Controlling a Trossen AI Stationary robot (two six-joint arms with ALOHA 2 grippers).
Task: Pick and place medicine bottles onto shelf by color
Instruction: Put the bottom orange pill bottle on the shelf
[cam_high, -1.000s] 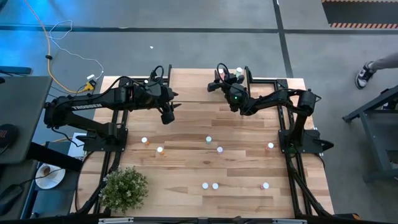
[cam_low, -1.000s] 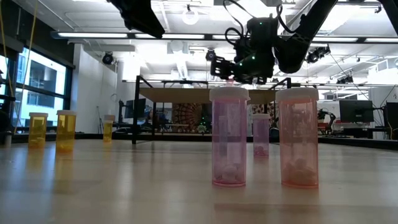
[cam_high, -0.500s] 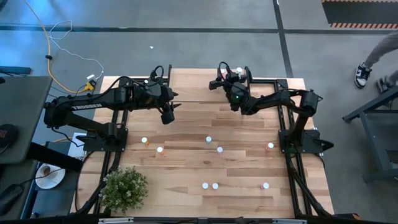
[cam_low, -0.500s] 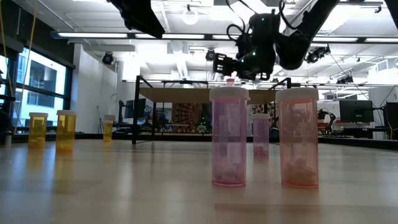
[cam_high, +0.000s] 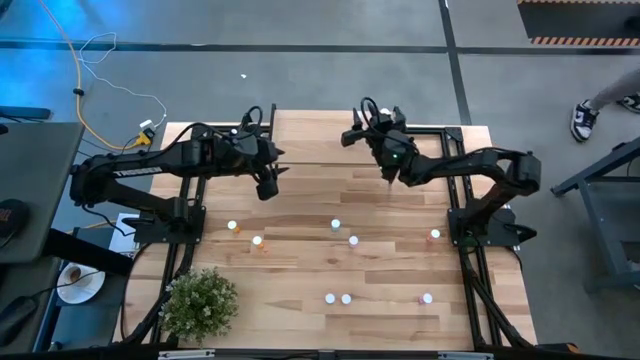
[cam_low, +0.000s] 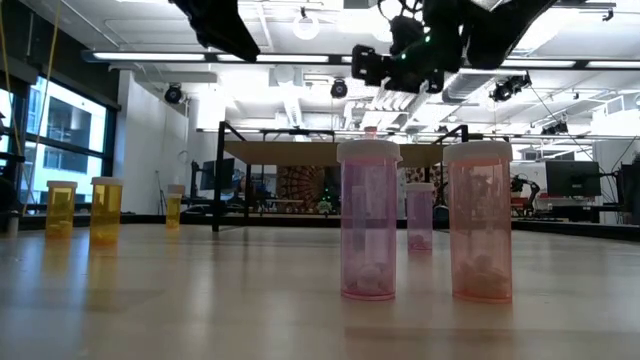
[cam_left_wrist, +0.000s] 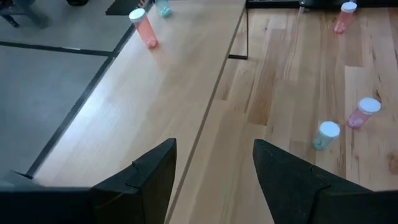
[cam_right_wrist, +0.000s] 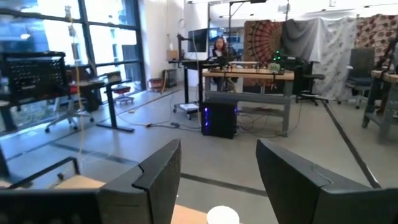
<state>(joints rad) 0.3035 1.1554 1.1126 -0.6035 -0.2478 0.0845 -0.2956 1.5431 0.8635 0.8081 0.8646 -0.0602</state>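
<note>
Bottles (cam_high: 334, 225) stand scattered on the table (cam_high: 380, 270), white caps up, well apart from both sets of fingers. From above, the right gripper (cam_high: 385, 122) has moved since a second ago, slightly back toward its own side, its elbow pulled back; the left gripper (cam_high: 268, 186) has stayed just past the shelf's near edge.

Low view: two pink bottles (cam_low: 368, 220) hold small pills at the bottom; yellow ones (cam_low: 105, 209) stand far left. The right gripper (cam_low: 405, 62) has risen.

Left wrist: fingers (cam_left_wrist: 149, 171) wide, empty, above the shelf edge; beyond them a pink bottle (cam_left_wrist: 144, 27) on the shelf.

Right wrist: fingers (cam_right_wrist: 163, 171) wide, holding nothing; a white cap (cam_right_wrist: 222, 216) sits between them, below.
</note>
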